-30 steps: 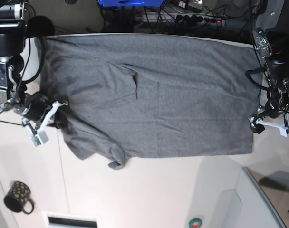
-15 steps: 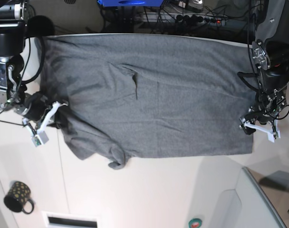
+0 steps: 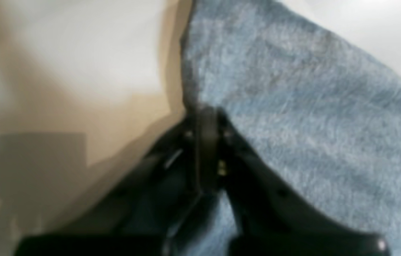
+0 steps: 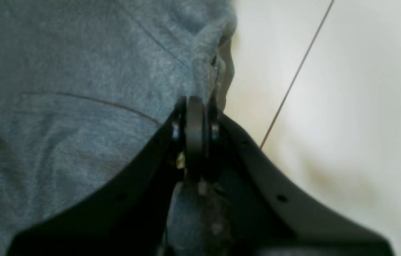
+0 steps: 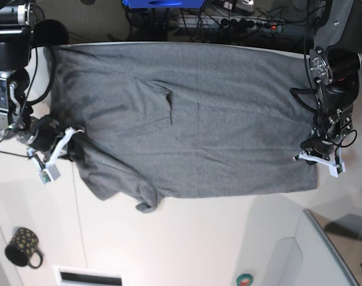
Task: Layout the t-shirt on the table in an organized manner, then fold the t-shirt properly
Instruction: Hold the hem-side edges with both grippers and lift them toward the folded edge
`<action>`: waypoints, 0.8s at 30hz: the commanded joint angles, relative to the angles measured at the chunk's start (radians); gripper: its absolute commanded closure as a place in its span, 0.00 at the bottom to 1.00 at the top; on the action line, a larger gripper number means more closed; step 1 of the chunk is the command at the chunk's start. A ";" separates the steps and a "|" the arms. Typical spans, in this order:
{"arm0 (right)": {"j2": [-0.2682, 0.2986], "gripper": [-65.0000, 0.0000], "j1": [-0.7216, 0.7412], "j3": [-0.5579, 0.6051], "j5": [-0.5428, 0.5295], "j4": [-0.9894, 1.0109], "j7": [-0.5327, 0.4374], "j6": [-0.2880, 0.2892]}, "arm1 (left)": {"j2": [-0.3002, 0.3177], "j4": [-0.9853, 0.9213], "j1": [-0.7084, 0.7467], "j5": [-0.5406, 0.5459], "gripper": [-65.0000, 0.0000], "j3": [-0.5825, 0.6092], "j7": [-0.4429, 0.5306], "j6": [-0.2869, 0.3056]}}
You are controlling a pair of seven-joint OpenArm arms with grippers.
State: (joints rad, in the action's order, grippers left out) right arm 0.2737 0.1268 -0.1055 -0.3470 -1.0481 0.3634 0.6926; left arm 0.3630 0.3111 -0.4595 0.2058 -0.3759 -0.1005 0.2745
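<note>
The t-shirt (image 5: 187, 119) is spread over the far half of the table (image 5: 187, 238), with its long axis running across the base view from one arm to the other. The neck and sleeve end is turned toward the right gripper (image 5: 53, 156) on that view's left; the straight hem end lies under the left gripper (image 5: 319, 161) on its right. The near sleeve (image 5: 146, 199) is seen bunched into a small knot at the near edge.

The coming move is judged to turn on this: each gripper sits at 1 end of the cloth's long axis, both toward the near side, so the 2 held points are well apart with the whole body of the shirt between them. Neither arm is nearer than the other; each is already at its own end.

In the left wrist view, the jaws of the left gripper (image 3: 205, 117) are seen pressed together at the cloth's edge (image 3: 189, 71), and a pinch of hem appears to be caught, though the blur leaves this uncertain. In the right wrist view, the right gripper (image 4: 195, 106) is closed on a raised fold of fabric (image 4: 207, 46) beside the table's dark seam line (image 4: 292, 81).

The left arm is reached in from the far side, its wrist bent down onto the hem corner. The right arm is angled low from the table's side, its fingers pointed at the shirt's shoulder edge.
</note>
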 commanded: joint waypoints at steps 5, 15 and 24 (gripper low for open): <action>0.008 0.99 0.023 -0.001 -0.016 -0.024 -0.023 0.006 | -0.003 0.082 0.012 -0.021 1.00 0.004 -0.092 0.002; 0.008 0.99 -0.028 -0.007 -0.016 -0.185 0.044 0.006 | -0.031 0.712 0.241 -0.012 1.00 -0.010 -0.420 0.002; -0.020 0.99 -0.135 -0.007 -0.016 -0.303 0.110 0.006 | -0.020 1.054 0.496 0.120 1.00 -0.117 -0.554 0.004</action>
State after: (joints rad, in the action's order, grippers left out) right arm 0.2466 -0.0238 -0.1093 -0.3470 -1.3296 0.4942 0.6926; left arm 0.3202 1.3437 0.0509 0.3180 -0.4881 -0.6727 0.2844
